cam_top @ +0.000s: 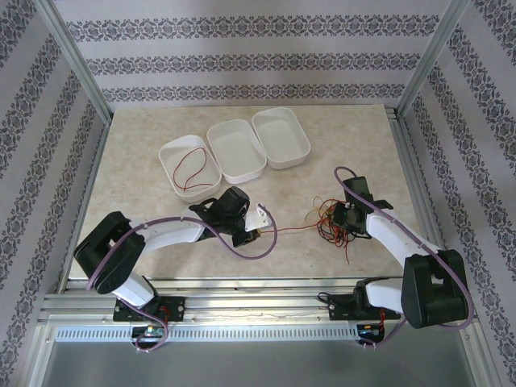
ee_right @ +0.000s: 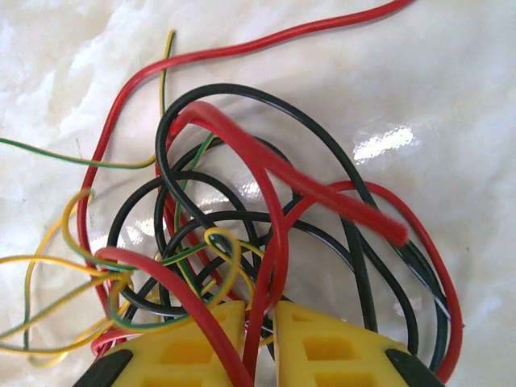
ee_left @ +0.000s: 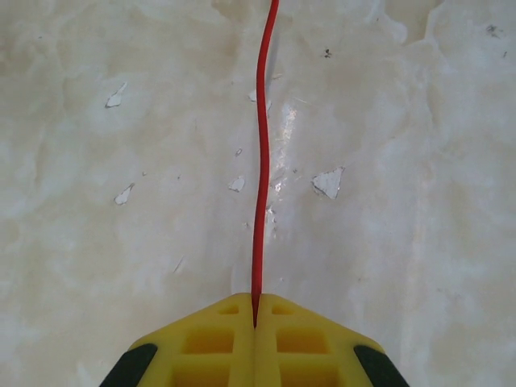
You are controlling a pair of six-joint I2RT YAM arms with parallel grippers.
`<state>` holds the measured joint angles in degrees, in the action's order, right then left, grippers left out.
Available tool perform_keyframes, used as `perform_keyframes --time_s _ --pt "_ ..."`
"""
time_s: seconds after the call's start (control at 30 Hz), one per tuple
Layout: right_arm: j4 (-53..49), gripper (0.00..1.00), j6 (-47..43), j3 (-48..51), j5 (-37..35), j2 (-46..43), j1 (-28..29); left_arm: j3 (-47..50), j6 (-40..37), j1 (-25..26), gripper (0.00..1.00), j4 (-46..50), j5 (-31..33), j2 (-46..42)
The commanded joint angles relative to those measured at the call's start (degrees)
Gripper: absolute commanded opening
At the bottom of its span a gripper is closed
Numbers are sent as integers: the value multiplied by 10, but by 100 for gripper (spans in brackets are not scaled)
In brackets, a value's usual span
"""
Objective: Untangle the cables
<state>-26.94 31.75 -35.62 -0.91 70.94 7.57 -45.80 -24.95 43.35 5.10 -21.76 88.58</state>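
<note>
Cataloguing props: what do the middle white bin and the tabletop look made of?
The middle white rounded bin looks like moulded plastic: smooth, thin-rimmed. The beige marbled tabletop looks like glossy printed laminate, judging by glare and white chips; real stone is possible.

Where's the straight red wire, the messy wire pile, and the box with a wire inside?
Red wire (ee_left: 260,161): left wrist view, mid-strand.
Wire pile (ee_right: 278,218): right wrist view, red strand.
Box (cam_top: 171,155): top view, leftmost bin.
</note>
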Motion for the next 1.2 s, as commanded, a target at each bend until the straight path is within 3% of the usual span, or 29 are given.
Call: perform_keyframes --time_s 0.0,0.23,0.47,0.77,1.17 --pt "-8 19 0 -5 -28 -16 -10 19 27 -15 0 -7 14 -26" --pt "-6 18 3 1 -28 -25 -21 31 77 -47 0 -1 26 -83" --pt "0 0 12 2 -34 -12 -26 53 92 -58 0 1 44 -144" --pt "5 0 18 2 -39 -2 -31 58 118 -86 0 28 104 -196" --pt "10 0 28 9 -48 3 -42 94 156 -155 0 -6 122 -276"
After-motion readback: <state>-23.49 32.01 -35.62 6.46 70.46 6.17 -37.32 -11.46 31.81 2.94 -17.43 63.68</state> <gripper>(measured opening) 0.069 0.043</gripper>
